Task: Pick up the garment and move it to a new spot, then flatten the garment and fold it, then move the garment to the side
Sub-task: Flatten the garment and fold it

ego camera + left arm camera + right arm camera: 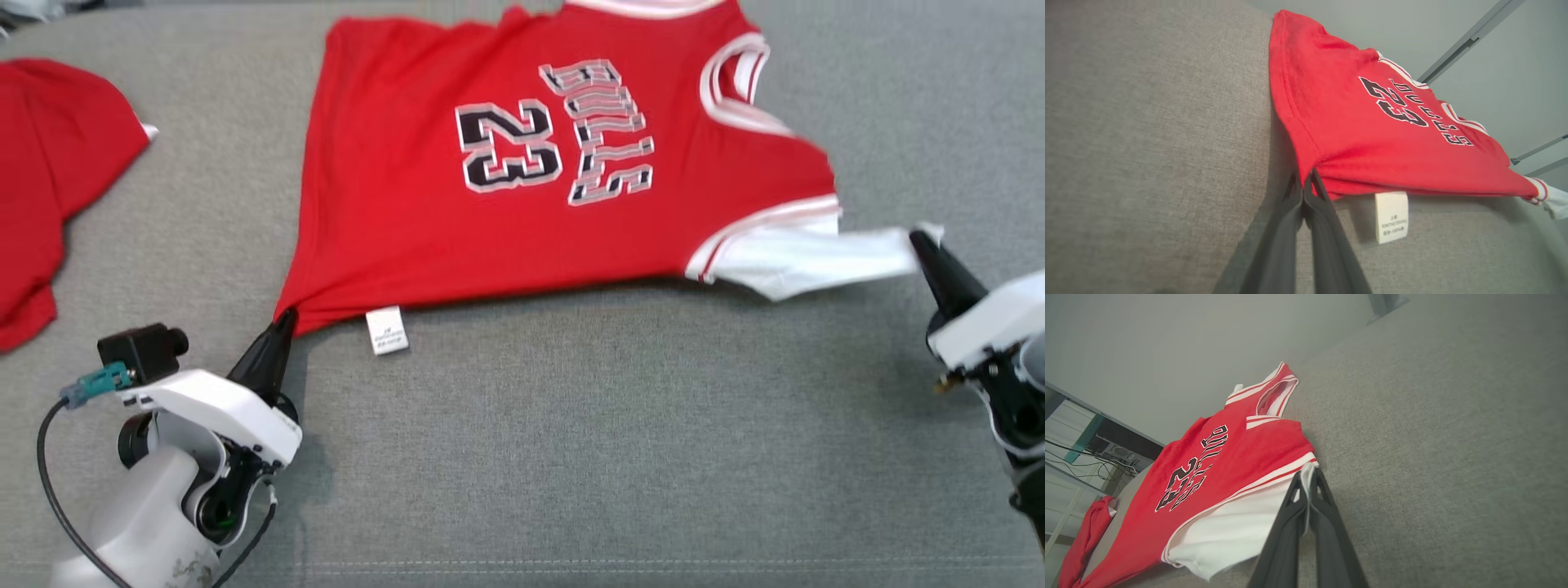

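**Head view.** Jersey (490, 204): spread out, its near edge held up off the grey cushion (571, 425), long axis running left to right. The hem is toward my left gripper (282, 327) and the white sleeve (816, 253) toward my right gripper (927, 249). Its near edge is stretched between them, and the body lies beyond both. Second red garment (49, 180): far left, well apart.

**Left wrist view.** My left jaws: clamped on the hem corner (1314, 171), with the label (1391, 216) just beside.

**Right wrist view.** My right jaws: clamped on the sleeve's tip.

**Judgement.** Each arm holds its own end, so neither is nearer. A fold would carry this edge away from me.
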Motion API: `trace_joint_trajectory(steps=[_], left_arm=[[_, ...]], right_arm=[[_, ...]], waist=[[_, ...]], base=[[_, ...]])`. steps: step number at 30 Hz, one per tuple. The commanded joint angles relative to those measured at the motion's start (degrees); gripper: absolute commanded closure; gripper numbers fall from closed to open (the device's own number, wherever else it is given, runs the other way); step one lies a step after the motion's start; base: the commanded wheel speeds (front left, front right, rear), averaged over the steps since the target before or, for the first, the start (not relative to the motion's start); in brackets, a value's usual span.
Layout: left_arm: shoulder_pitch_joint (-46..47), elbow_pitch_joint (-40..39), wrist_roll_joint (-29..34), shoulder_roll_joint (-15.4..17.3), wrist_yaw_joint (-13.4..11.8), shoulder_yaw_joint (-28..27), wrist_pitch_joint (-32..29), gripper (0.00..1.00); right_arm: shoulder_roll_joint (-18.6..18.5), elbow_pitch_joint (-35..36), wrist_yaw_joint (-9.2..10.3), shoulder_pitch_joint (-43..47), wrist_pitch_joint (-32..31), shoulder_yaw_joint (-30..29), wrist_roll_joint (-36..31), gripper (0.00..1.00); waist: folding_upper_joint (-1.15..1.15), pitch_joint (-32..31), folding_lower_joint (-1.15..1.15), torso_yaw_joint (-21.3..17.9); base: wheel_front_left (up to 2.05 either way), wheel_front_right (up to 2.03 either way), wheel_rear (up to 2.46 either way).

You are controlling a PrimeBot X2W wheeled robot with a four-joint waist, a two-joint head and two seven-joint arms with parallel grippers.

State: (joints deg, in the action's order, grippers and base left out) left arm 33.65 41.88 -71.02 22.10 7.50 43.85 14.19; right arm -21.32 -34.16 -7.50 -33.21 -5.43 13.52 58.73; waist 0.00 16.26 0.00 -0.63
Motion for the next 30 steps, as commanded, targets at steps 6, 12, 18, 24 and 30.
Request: trace_joint_trajectory(steps=[6,12,18,24,30], left_arm=[[-3.46,1.18,4.57,1.32,-0.02,-8.31,0.79,1.00],[-7.71,0.97,9.10,-1.01,-0.01,-11.77,0.80,1.00],[-11.02,0.48,12.17,-2.88,-0.01,-12.88,0.80,1.00],[-13.91,0.76,14.67,-4.78,-0.01,-14.99,0.80,1.00],[-15.52,1.63,16.39,-5.99,-0.01,-15.73,0.81,1.00]], right_arm=[[-3.01,2.48,0.01,6.88,2.60,0.93,1.75,1.00],[-1.41,3.94,0.01,11.42,4.55,3.08,2.28,1.00],[-0.53,4.69,0.01,13.92,6.94,5.55,2.02,1.00],[0.34,2.92,0.01,15.98,9.07,7.61,3.08,1.00],[0.81,1.04,0.01,16.77,10.10,9.13,4.26,1.00]], waist=[[0.00,-4.80,0.00,-0.19],[0.00,-6.26,0.00,-0.65],[0.00,-8.10,0.00,-0.48],[0.00,-10.43,0.00,-0.19],[0.00,-12.08,0.00,-0.16]], base=[[0.00,0.00,0.00],[0.00,0.00,0.00],[0.00,0.00,0.00],[0.00,0.00,0.00],[0.00,0.00,0.00]])
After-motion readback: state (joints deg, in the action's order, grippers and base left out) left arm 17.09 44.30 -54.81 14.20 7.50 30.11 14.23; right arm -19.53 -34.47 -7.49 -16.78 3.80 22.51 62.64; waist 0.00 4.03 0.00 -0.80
